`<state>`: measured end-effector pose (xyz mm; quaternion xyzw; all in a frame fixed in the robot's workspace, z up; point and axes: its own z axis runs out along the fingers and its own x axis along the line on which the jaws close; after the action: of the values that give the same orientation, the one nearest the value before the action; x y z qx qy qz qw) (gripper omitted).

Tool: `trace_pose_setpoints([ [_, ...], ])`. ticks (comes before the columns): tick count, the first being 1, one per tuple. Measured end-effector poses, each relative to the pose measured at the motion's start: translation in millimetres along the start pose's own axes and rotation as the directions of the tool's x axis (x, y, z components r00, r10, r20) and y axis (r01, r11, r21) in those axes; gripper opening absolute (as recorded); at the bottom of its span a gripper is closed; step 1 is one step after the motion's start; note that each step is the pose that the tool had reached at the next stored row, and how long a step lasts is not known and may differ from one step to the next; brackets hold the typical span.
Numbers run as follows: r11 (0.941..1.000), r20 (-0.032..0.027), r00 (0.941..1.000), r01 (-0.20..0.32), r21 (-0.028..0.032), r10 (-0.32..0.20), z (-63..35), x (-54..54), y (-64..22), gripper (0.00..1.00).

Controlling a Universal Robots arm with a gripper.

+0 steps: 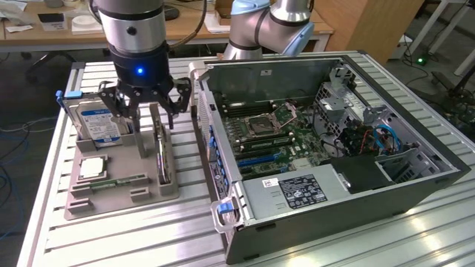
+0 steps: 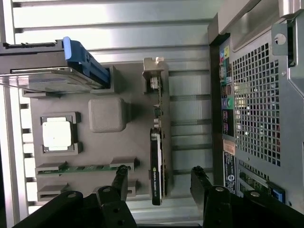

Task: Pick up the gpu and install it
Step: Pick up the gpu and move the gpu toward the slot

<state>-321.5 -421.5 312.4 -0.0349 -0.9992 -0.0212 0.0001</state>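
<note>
The tool (image 1: pixel 151 118) hangs wide open and empty over the upright gpu (image 1: pixel 161 156); an off-centre pinch could tip it.

The big arm (image 1: pixel 133 30) points straight down from above. Its gripper (image 1: pixel 147 119) hangs low, with its dark fingers (image 1: pixel 128 114) spread wide apart, one on each side. It holds nothing. A small blue light (image 1: pixel 139 70) glows on the wrist (image 1: pixel 139 53) just above the gripper.
</note>
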Motion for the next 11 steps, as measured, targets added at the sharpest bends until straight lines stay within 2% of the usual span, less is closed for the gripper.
trace_pose_setpoints([
  [11, 1.0, 0.0, 1.0, 0.0, 0.0, 0.0, 19.8, -0.4, -3.0, 0.65],
])
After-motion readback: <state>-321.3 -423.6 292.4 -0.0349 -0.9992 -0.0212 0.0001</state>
